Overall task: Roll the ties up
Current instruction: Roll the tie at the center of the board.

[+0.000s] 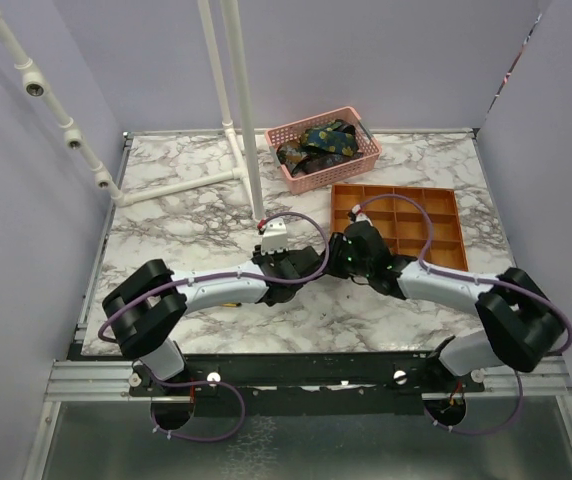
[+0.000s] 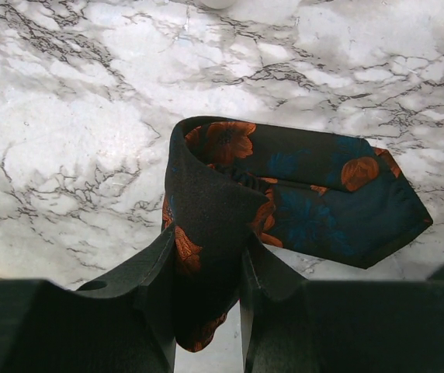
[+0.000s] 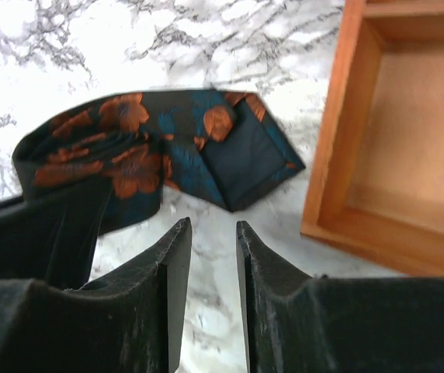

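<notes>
The left gripper (image 2: 208, 250) pinches one folded end of the flower tie (image 2: 315, 210) between its two fingers. The tie is dark with orange flowers. It is curled over on itself near the middle of the table (image 1: 186, 230), and its pointed end rests close to the orange tray (image 3: 338, 140). The right gripper (image 3: 214, 229) hangs just beside the tie with only a narrow gap between its fingers and nothing in it. More ties (image 1: 316, 145) sit in the pink basket (image 1: 338, 176) by the far edge.
</notes>
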`<act>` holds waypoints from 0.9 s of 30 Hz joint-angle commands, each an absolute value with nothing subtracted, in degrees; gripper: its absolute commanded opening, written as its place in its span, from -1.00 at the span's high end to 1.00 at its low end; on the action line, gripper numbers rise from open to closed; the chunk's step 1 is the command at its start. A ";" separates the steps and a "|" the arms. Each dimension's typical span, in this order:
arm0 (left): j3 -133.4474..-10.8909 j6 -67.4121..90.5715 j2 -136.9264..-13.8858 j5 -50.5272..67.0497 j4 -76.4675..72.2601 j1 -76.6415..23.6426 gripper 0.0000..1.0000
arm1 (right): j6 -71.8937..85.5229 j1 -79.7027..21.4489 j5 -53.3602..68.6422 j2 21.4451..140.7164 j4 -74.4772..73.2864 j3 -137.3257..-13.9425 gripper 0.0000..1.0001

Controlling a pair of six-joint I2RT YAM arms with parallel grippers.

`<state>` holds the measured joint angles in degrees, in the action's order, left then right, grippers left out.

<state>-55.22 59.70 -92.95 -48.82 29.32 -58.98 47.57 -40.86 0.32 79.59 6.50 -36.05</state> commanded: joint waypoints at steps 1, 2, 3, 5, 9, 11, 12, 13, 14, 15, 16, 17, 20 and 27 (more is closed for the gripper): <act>-52.39 58.03 -89.18 -47.31 26.00 -58.13 1.00 | 47.47 -40.96 -1.51 88.02 11.48 -40.04 0.34; -51.93 57.71 -88.79 -46.97 25.41 -58.11 1.00 | 47.28 -40.96 -0.83 89.93 12.36 -40.85 0.35; -51.52 57.43 -88.39 -46.63 24.90 -57.99 1.00 | 47.13 -41.00 -0.35 91.55 13.13 -41.54 0.35; -50.83 56.80 -88.01 -45.81 23.80 -57.87 1.00 | 47.20 -41.09 -0.26 93.87 14.06 -42.88 0.36; -49.35 56.17 -87.55 -44.38 21.78 -57.66 1.00 | 46.06 -41.46 -0.22 97.98 13.52 -46.24 0.36; -48.79 55.90 -87.64 -43.84 21.14 -57.67 1.00 | 45.22 -41.71 -0.25 100.67 9.98 -48.92 0.37; -48.60 55.51 -87.67 -43.55 20.89 -57.66 1.00 | 44.72 -41.93 -0.26 101.94 8.40 -49.81 0.38; -48.53 55.17 -87.57 -43.31 20.72 -57.70 1.00 | 44.37 -42.19 -0.26 102.82 7.15 -50.12 0.39; -48.40 54.79 -87.43 -43.06 20.55 -57.73 1.00 | 44.36 -42.45 -0.26 103.49 6.00 -50.02 0.41; -48.21 54.32 -87.26 -42.73 20.18 -57.69 1.00 | 44.55 -42.65 -0.26 103.91 4.86 -49.70 0.42; -48.10 53.62 -87.05 -42.17 19.71 -57.70 1.00 | 44.86 -43.04 -0.26 104.04 3.56 -49.15 0.44; -48.04 52.49 -86.75 -41.50 19.23 -57.70 1.00 | 45.23 -43.55 -0.26 103.94 2.42 -48.34 0.46; -47.65 49.22 -85.64 -38.61 17.21 -57.90 1.00 | 47.05 -45.95 -0.27 102.79 0.15 -44.94 0.50; -44.18 45.52 -82.09 -31.95 13.06 -58.49 1.00 | 53.07 -47.30 1.69 97.53 -3.01 -33.23 0.53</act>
